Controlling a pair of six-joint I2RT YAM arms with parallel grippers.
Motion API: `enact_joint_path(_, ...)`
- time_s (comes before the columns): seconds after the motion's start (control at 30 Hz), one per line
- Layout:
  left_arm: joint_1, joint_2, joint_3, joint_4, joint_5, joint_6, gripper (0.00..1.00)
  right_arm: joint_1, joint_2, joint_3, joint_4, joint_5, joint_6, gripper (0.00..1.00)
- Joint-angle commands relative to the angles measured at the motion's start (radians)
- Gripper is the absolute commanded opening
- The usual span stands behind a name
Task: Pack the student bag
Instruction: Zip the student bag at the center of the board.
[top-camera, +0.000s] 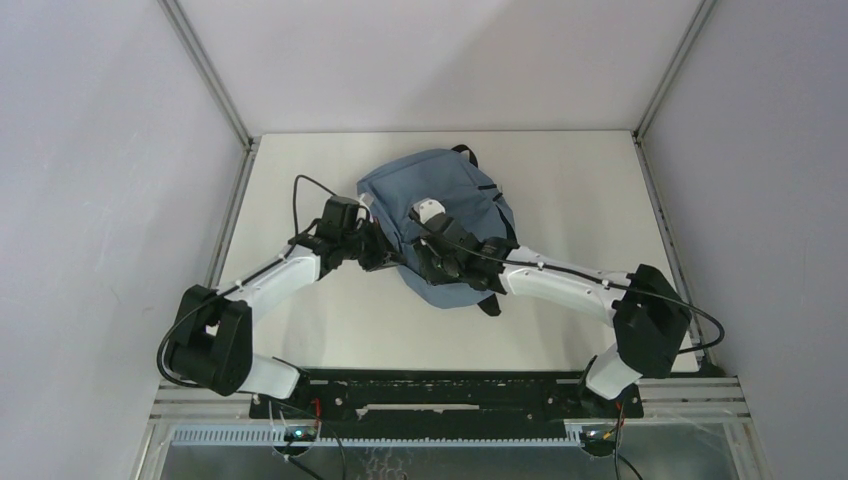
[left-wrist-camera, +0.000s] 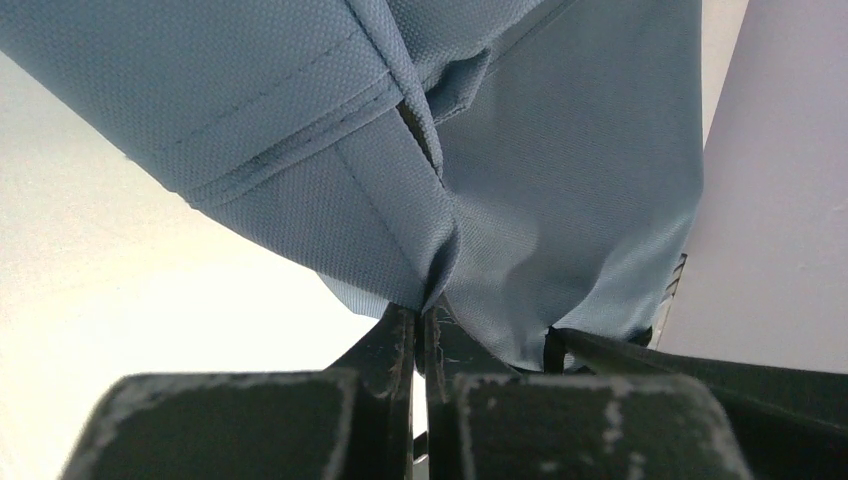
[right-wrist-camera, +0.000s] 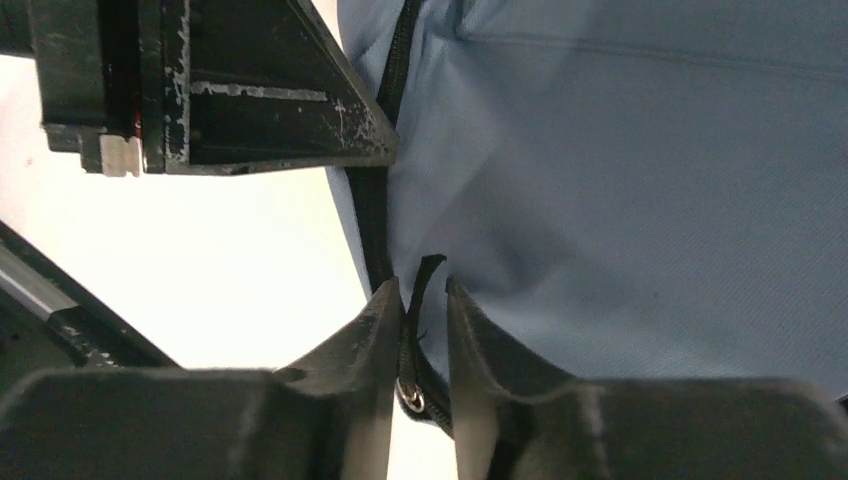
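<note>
While the student bag (top-camera: 445, 195) lies on the middle of the table (top-camera: 330, 330), the left gripper (left-wrist-camera: 422, 318) meets its left edge, fingers pressed together on a pinched fold of grey-blue fabric. At the bag's near side, the right gripper (right-wrist-camera: 423, 288) straddles a black zipper pull (right-wrist-camera: 430, 268), its fingers narrowly apart, with the bag's fabric just beyond the tips.

Student bag (top-camera: 452, 175) — on table (top-camera: 300, 330), centred

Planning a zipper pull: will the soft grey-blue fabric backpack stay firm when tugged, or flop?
Probably floppy: the grey-blue fabric backpack puckers where the left hand pinches it. Likely to drag across the smooth white table unless pinned.
</note>
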Motion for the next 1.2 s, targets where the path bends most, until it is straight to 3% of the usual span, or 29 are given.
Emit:
enact_joint_path(0.0,-0.013,-0.044,-0.014,0.045,0.033,0.019,0.0,0.013,0.011,0.057,-0.01,0.084,0.009,0.21)
enact_joint_path(0.07,-0.013,-0.045,-0.014,0.044,0.032,0.02,0.0,0.012,-0.004,0.057,-0.019,0.095,0.022,0.0)
enact_joint_path(0.2,-0.011,-0.042,-0.009,0.026,0.011,0.029,0.0,0.012,-0.056,0.038,-0.041,0.114,0.035,0.0)
enact_joint_path(0.6,0.106,-0.087,-0.001,-0.05,-0.064,0.055,0.0,-0.002,-0.339,-0.235,-0.051,0.306,0.102,0.0)
enact_joint_path(0.8,0.155,-0.088,0.029,-0.087,-0.083,0.081,0.0,0.025,-0.39,-0.254,-0.083,0.389,0.121,0.0)
enact_joint_path(0.93,0.182,-0.079,0.065,-0.1,-0.082,0.104,0.0,0.051,-0.463,-0.26,0.005,0.366,0.066,0.0)
enact_joint_path(1.1,0.182,-0.047,0.154,-0.162,-0.053,0.172,0.0,0.052,-0.437,-0.234,0.094,0.294,0.013,0.0)
enact_joint_path(1.13,0.182,-0.05,0.163,-0.173,-0.043,0.187,0.04,0.052,-0.422,-0.225,0.102,0.277,0.011,0.0)
enact_joint_path(1.17,0.182,-0.058,0.17,-0.183,-0.036,0.201,0.17,0.051,-0.407,-0.214,0.104,0.248,0.017,0.0)
